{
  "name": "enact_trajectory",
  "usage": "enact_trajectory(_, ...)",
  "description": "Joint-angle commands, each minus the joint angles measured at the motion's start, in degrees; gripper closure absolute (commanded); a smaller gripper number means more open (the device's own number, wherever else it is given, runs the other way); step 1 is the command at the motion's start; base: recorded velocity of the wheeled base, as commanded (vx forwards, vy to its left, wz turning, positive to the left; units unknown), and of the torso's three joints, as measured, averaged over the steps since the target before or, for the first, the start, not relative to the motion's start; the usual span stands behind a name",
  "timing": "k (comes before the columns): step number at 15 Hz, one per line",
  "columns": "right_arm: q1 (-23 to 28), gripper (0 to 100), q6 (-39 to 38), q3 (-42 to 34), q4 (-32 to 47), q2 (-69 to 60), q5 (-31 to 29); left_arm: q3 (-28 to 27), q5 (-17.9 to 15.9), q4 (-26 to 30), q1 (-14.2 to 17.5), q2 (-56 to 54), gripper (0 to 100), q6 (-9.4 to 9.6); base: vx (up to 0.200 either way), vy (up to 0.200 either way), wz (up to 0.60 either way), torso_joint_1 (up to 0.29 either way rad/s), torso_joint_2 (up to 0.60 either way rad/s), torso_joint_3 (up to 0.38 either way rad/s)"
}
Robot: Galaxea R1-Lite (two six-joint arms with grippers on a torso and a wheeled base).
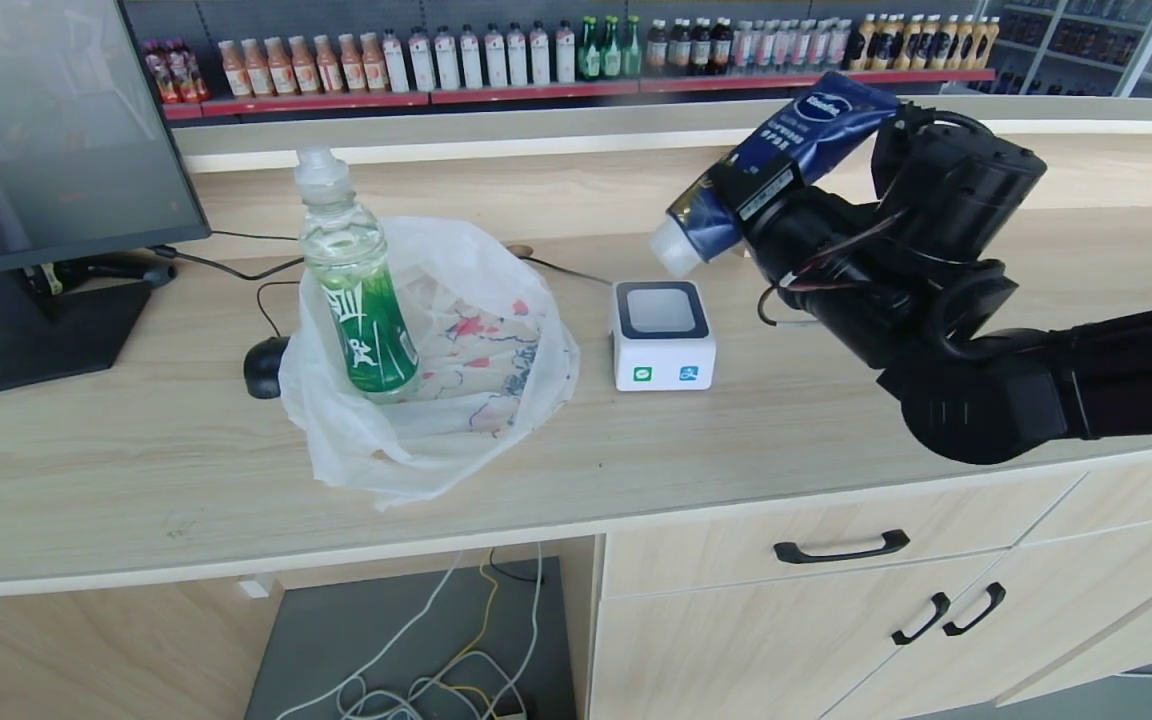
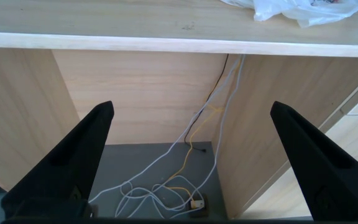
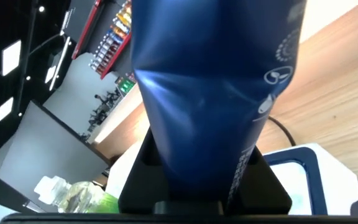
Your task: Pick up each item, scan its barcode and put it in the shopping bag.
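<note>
One blue tube [image 1: 786, 150] hangs clamped in the right gripper [image 1: 758, 197], cap tilted down, above and just beyond the scanner [image 1: 663, 333] on the counter [image 1: 136, 470]. Beside the scanner, a green bottle [image 1: 356, 300] stands upright in the slumped shopping bag [image 1: 496, 400]. The left gripper [image 2: 191, 130] sits below the counter edge, jaws wide apart. Likely hazards: the soft tube slipping in the grip, or toppling the bottle on entering the bag.

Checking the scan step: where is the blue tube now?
Head view, right side: the blue tube is clamped in the right gripper, tilted cap-down above the white scanner.
</note>
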State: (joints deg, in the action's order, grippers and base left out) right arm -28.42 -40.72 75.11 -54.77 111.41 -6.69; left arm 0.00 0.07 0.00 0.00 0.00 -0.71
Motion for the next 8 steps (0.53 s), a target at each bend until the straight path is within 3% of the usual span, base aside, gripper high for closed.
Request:
enact_trajectory(1,-0.06,100,3.54,-4.09,-0.34,-7.00,-0.07,0.00,0.01,0.00,0.00,0.00,0,-0.08,0.000,0.000,0.00,0.000,0.00,0.000)
enact_trajectory(5,-1.99,100,17.07,-12.00,-0.42,-15.43,-0.16,0.00,0.01,0.00,0.00,0.00,0,-0.08,0.000,0.000,0.00,0.000,0.00,0.000)
enact_trajectory(7,-3.31,100,26.65,-19.21,-5.61,-18.69,-0.43,0.00,0.01,0.00,0.00,0.00,0,-0.08,0.000,0.000,0.00,0.000,0.00,0.000)
enact_trajectory(8,-3.40,100,31.75,-23.34,-11.85,-18.69,-0.43,0.00,0.01,0.00,0.00,0.00,0,-0.08,0.000,0.000,0.00,0.000,0.00,0.000)
